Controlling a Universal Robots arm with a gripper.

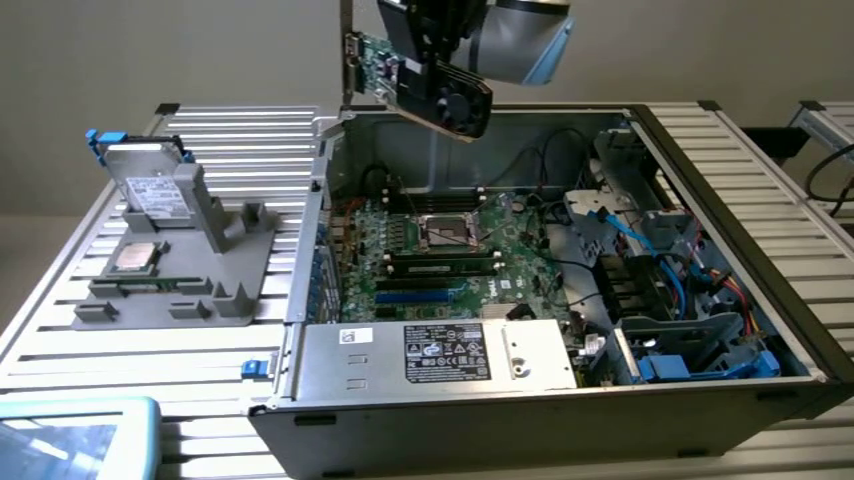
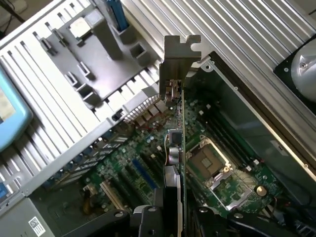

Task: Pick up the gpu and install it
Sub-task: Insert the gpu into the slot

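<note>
Backdrop: plain beige wall behind a slatted metal surface (image 1: pixel 227 130) that runs across the exterior view.
Computer case: an open case (image 1: pixel 534 420) lies on the surface and takes up the centre and right of the exterior view, with its inside facing up.
Motherboard: a green motherboard (image 1: pixel 427 250) covers the case floor, with the processor socket (image 1: pixel 443 228) near its middle and blue slots (image 1: pixel 414 297) just below that in the frame.
Metal box: a silver box with a black label (image 1: pixel 441 355) sits along the case's near wall, lower centre of the exterior view.
Holder: a grey holder (image 1: pixel 174 290) rests on the surface at the exterior view's left, well apart from the card.
Drive: a silver drive (image 1: pixel 154 185) stands upright in the holder.
Chip: a small square chip (image 1: pixel 138 257) lies flat in the holder, below the drive in the frame.
Pincer: the pincer (image 1: pixel 430 55) is at the top centre of the exterior view, clamped on the card's upper edge.
Gpu: the gpu (image 1: pixel 434 85) hangs tilted in the air above the case's far wall, clear of the motherboard, its black fan face towards the exterior camera.
Bracket: the wrist view shows the card edge-on, its silver end bracket (image 2: pixel 180 54) over the case rim and the motherboard beneath it.
</note>
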